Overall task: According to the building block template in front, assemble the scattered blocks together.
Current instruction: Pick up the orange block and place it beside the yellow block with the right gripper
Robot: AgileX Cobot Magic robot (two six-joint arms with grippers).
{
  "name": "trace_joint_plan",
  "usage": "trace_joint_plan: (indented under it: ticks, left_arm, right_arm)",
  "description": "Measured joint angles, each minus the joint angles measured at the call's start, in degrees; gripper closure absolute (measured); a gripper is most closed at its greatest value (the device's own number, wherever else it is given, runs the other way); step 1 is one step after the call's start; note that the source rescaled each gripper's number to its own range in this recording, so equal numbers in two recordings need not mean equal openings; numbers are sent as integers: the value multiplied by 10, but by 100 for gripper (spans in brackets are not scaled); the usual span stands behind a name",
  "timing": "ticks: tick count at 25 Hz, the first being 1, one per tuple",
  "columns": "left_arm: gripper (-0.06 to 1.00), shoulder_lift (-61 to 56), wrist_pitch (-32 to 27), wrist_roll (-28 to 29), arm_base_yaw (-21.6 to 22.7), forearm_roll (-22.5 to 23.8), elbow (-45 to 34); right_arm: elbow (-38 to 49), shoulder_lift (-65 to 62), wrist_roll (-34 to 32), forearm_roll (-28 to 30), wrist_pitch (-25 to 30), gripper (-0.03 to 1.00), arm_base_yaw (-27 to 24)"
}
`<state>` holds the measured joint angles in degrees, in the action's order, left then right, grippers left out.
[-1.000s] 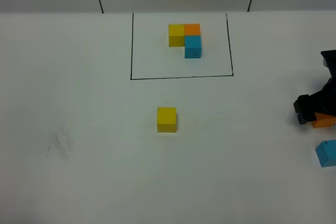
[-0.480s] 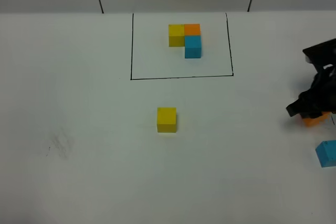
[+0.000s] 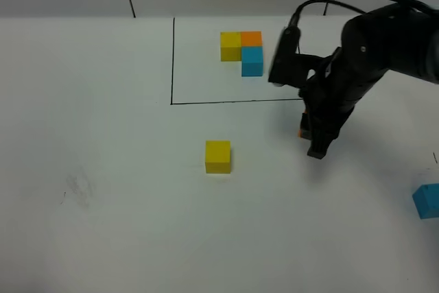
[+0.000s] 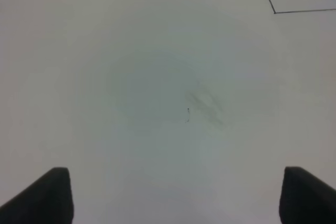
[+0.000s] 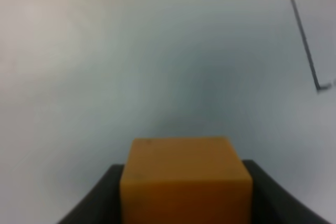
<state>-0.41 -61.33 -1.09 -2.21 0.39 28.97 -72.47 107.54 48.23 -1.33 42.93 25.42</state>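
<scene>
The template (image 3: 241,51), a yellow, orange and light blue L inside a black drawn rectangle, lies at the back of the table. The loose yellow cube (image 3: 217,156) sits below the frame. The loose light blue cube (image 3: 426,201) lies at the right edge. My right gripper (image 3: 310,135) hangs just below the frame's lower right corner, to the right of the yellow cube, shut on the orange cube (image 5: 185,177), of which only a sliver (image 3: 300,132) shows from above. My left gripper (image 4: 173,195) is open and empty over bare table; it does not show in the exterior high view.
The black frame line (image 3: 236,101) runs just behind my right gripper; its corner also shows in the left wrist view (image 4: 274,11) and the right wrist view (image 5: 317,85). A faint grey smudge (image 3: 77,190) marks the white table at the left.
My right arm has swung from the right edge toward the middle, carrying the orange cube off the table to just below the frame's lower right corner. The yellow and blue cubes have not moved.
</scene>
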Motion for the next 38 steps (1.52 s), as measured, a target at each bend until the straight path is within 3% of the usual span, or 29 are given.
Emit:
trace_joint_plan:
  ticks: [5,15,38]
  left_arm:
    - [27,0,0,0,0,0,0]
    - [27,0,0,0,0,0,0]
    - [27,0,0,0,0,0,0]
  right_arm:
    - [-53,49,38,-11,39,72,49]
    - [-107,91,62,-27,43,72,106]
    - [-112,131,67,-52,13,72,108]
